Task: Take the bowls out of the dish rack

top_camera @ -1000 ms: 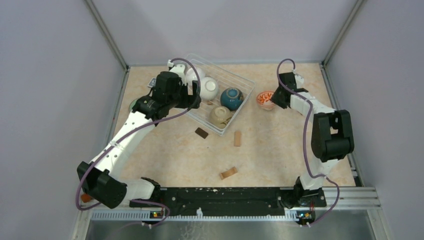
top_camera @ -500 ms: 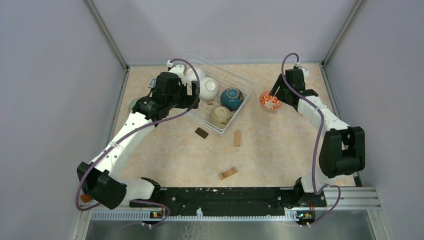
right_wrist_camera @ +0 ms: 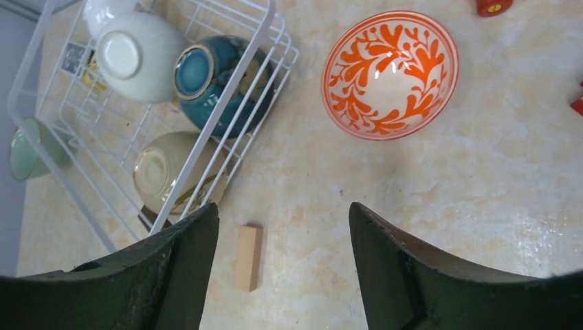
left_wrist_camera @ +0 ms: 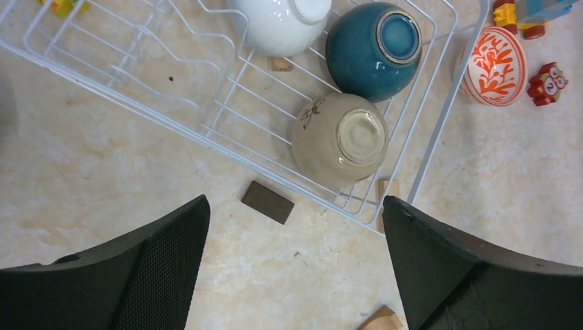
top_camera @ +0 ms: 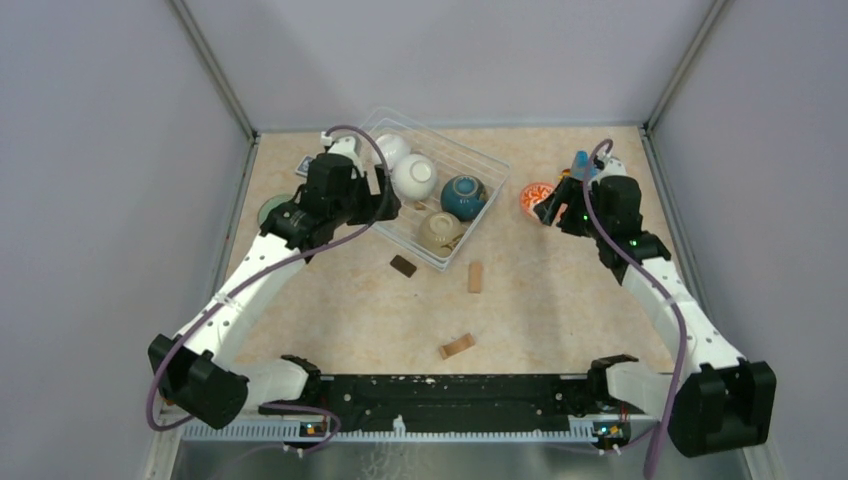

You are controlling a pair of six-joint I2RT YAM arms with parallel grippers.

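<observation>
Since the orange bowl [right_wrist_camera: 390,74] sits on the table [right_wrist_camera: 481,172], the right gripper [right_wrist_camera: 282,213] hangs empty, jaws apart; the left gripper [left_wrist_camera: 295,203] gapes wide above the left edge of the dish rack [left_wrist_camera: 445,117].

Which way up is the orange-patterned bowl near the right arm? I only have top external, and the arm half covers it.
Observer: The right wrist view shows the orange-patterned bowl upright, mouth up, on the table outside the dish rack.
Operator: Right gripper clear of it?
Observer: Yes. The right gripper is open and holds nothing, and the bowl sits apart from it.
Operator: How do the bowls in the rack sit?
Observer: In the left wrist view, the beige bowl and the dark teal bowl are bottom up, with their foot rings showing.
</observation>
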